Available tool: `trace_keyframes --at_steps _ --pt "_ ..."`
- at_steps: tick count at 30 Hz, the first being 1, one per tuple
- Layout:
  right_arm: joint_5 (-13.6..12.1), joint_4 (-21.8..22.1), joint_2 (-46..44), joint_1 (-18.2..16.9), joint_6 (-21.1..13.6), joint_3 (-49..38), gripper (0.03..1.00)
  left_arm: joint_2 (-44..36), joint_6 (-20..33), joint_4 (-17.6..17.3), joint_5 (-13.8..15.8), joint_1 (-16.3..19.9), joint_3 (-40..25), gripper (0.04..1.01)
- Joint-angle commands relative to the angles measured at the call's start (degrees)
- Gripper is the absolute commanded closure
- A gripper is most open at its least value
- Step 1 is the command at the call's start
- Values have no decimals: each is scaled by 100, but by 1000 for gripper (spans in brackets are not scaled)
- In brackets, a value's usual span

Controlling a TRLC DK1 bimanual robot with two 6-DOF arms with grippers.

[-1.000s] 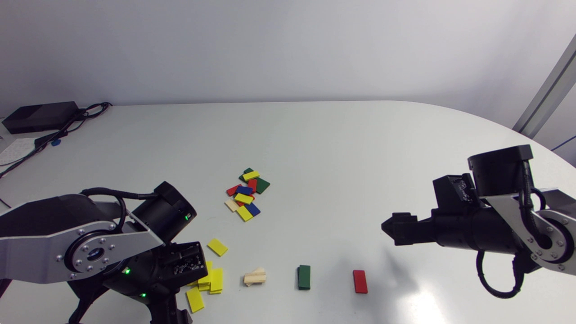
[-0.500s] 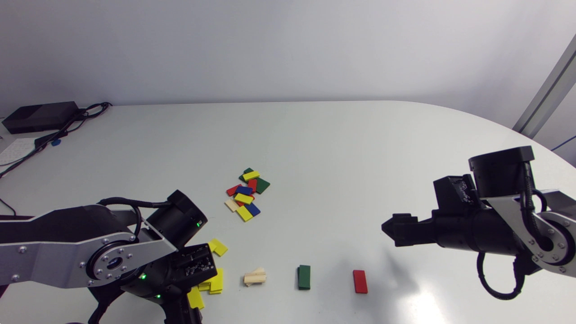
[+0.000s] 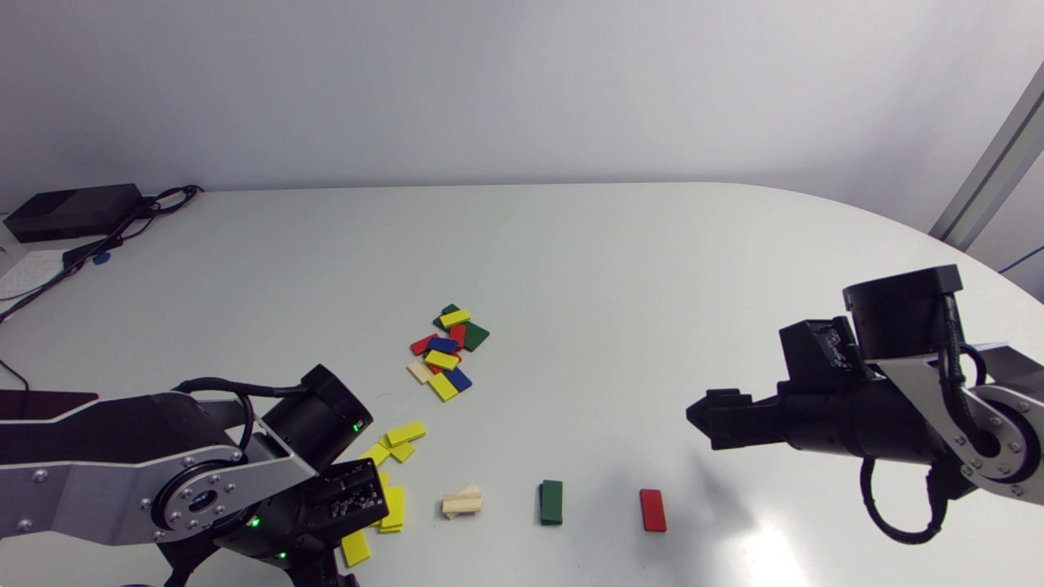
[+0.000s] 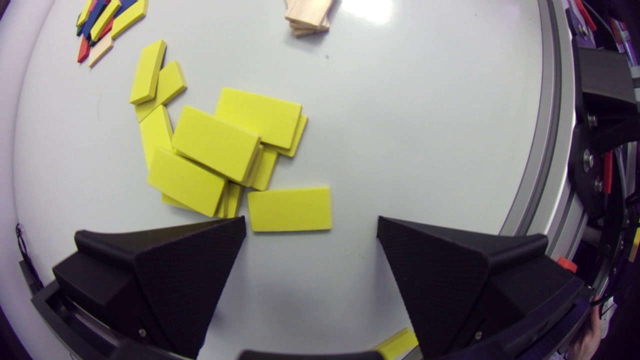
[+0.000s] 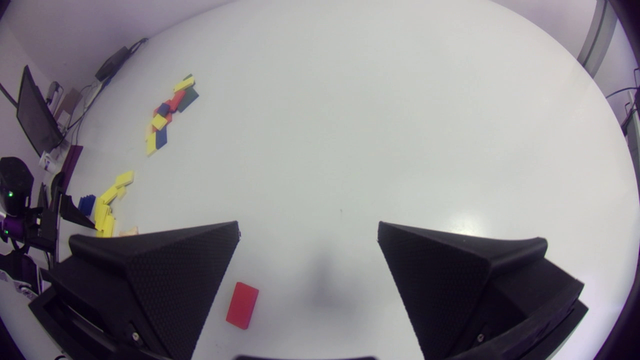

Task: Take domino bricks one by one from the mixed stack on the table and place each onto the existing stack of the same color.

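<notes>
The left gripper [image 4: 310, 225] hangs low over the table with its fingers spread wide, and the loose yellow bricks [image 4: 215, 145] lie just ahead of it. The mixed stack [image 3: 444, 350] lies farther back near the middle, and nearer are the wooden stack [image 3: 462, 501], the green brick [image 3: 551, 501] and the red brick [image 3: 652, 509] in a row. The right gripper [image 5: 308, 230] is also spread, above the table near the red brick.

White table [image 3: 620, 269] bears scattered coloured domino bricks [image 3: 441, 359].
</notes>
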Motion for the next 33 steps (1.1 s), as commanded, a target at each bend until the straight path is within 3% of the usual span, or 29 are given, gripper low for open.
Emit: trace_keyframes --at_steps 1,12,15,25,29,33 --pt "-5 21 13 30 7 -186 62 16 -173 108 -35 -49 -132 105" --pt "-5 21 -23 13 -2 -195 62 394 -190 319 -35 -172 -150 123" --pt "-5 12 -23 13 -11 -195 62 446 -182 346 -35 -146 -159 179" --pt "-5 21 -31 4 -11 -195 62 640 -6 433 1 136 -229 208" --pt "-5 21 -31 4 -11 -195 62 578 12 407 1 136 -282 323" --pt "-5 21 -40 -5 -20 -195 62 534 38 398 1 127 -352 357"
